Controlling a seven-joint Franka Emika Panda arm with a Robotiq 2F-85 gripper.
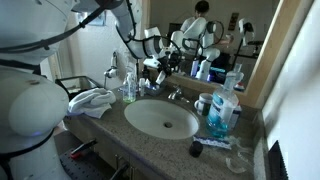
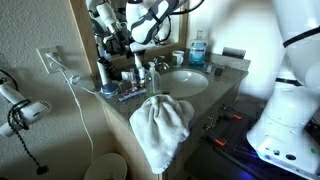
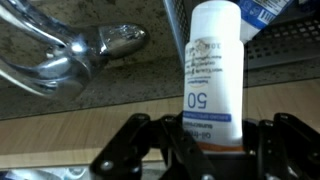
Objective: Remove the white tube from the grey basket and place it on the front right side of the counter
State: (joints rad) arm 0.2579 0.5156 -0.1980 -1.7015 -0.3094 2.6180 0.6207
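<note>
White tube point(image 3: 213, 70), smooth plastic cylinder, gripped between black jaws.

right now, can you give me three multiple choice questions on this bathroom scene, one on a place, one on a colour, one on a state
1. Where is the white towel?
A on the floor
B on the counter beside the sink
C hanging from a wall hook

2. What colour is the liquid in the large clear bottle?
A red
B blue
C yellow

3. What state is the end effector in?
A open and empty
B shut on the towel
C shut on the white tube

Answers:
1 B, both exterior views show it bunched at the counter's edge next to the basin.
2 B, the bottle's lower part shows blue.
3 C, in the wrist view the fingers press on both sides of the tube.
</note>
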